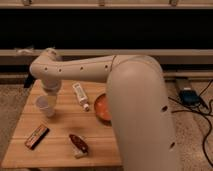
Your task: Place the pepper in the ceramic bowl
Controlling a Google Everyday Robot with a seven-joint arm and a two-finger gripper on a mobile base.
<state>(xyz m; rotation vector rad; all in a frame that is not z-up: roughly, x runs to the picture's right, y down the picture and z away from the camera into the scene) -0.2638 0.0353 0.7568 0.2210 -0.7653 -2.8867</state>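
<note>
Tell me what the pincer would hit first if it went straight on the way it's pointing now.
The pincer hangs over the back left of the wooden table, pointing down. It would probably meet the white cup first, or the table just behind it; depth is unclear.

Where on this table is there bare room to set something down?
The widest bare patch of the table lies between the cup, the white tube, the ceramic bowl and the pepper. A narrower gap separates the pepper from the dark bar. The back left is crowded: the gripper hangs by the cup.
</note>
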